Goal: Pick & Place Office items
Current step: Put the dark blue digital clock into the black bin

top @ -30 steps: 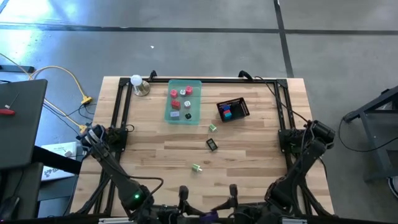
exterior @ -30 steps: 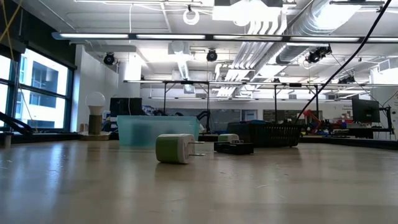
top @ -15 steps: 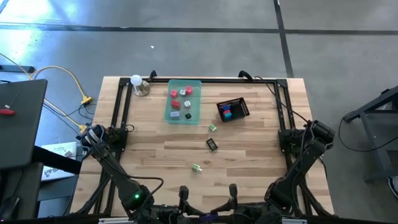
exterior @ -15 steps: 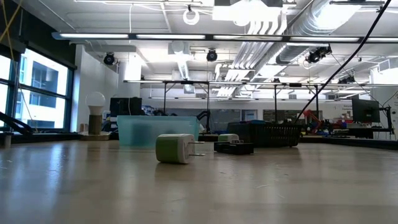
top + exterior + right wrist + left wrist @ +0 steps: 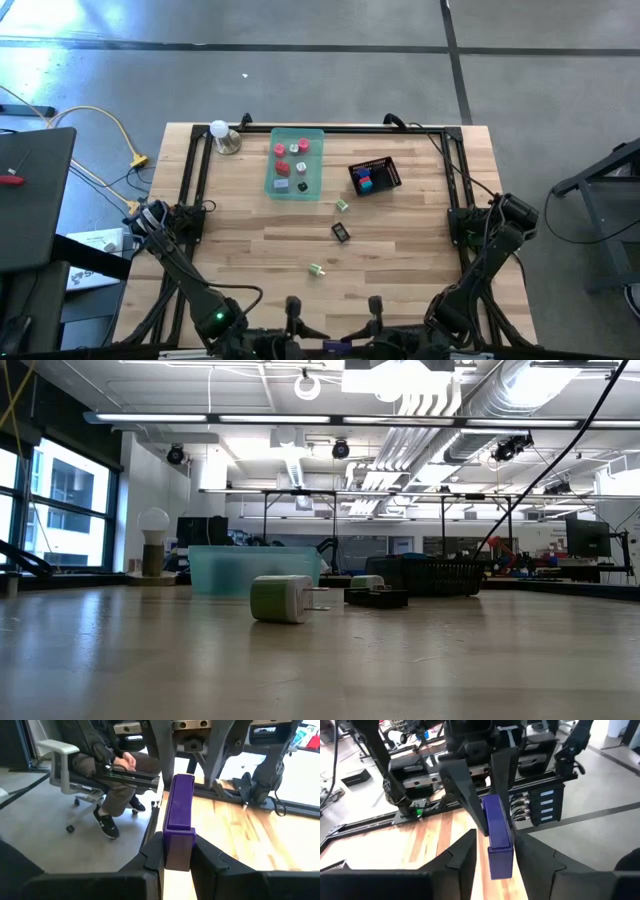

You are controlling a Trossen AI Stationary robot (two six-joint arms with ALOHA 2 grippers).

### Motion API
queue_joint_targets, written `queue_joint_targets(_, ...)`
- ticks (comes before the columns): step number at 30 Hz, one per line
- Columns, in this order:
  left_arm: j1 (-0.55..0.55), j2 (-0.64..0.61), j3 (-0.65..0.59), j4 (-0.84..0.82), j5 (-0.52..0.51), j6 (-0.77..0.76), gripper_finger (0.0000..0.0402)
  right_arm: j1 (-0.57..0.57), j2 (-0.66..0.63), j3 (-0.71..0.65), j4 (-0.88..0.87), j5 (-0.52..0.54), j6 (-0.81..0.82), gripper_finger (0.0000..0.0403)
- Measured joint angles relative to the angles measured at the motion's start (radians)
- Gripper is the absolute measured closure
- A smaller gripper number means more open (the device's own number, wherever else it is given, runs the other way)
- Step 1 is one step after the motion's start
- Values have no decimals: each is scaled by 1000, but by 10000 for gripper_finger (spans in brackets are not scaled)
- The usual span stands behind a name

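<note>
Several small pieces, pink, red, lavender and black, lie in the translucent green tray (image 5: pixel 295 163) at the far middle; the tray also shows in the low view (image 5: pixel 255 569). Blue and red pieces lie in the black mesh basket (image 5: pixel 374 176). On the bare wood lie a green-and-white piece (image 5: pixel 316 269), which also shows in the low view (image 5: pixel 280 599), a black piece (image 5: pixel 341 232) and a second green-and-white piece (image 5: pixel 342 205). Both arms are folded at the near edge. My right gripper (image 5: pixel 179 852) is closed around a purple block (image 5: pixel 497 832), and my left gripper is opening to let go of it. My left gripper has its two fingers (image 5: pixel 465 850) along the two long sides of the purple block (image 5: pixel 500 860), level, lying along it. My right gripper has its fingers (image 5: pixel 205 855) flush against the sides of the purple block (image 5: pixel 178 842) in the same way, coming from the opposite side.
A bulb lamp (image 5: pixel 221 133) stands at the far left corner. Black frame rails (image 5: pixel 195 180) run along the left, far and right sides of the table. A person sits on a chair (image 5: pixel 112 762) beside the table. The wood between the loose pieces and the near edge is bare.
</note>
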Motion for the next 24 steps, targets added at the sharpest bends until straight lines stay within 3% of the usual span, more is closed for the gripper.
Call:
queue_joint_targets(8,-2,0,0,-92,12,-32,241,0,0,0,-146,1,156,351)
queue_joint_targets(16,-26,-7,0,-132,-15,-3,238,-28,0,0,-519,-14,578,351)
queue_joint_targets(19,-28,-53,0,-302,-11,-26,238,-52,-3,0,-692,-25,747,351)
queue_joint_targets(24,11,-168,0,-586,-11,-196,238,-141,-35,0,-1062,-62,1006,351)
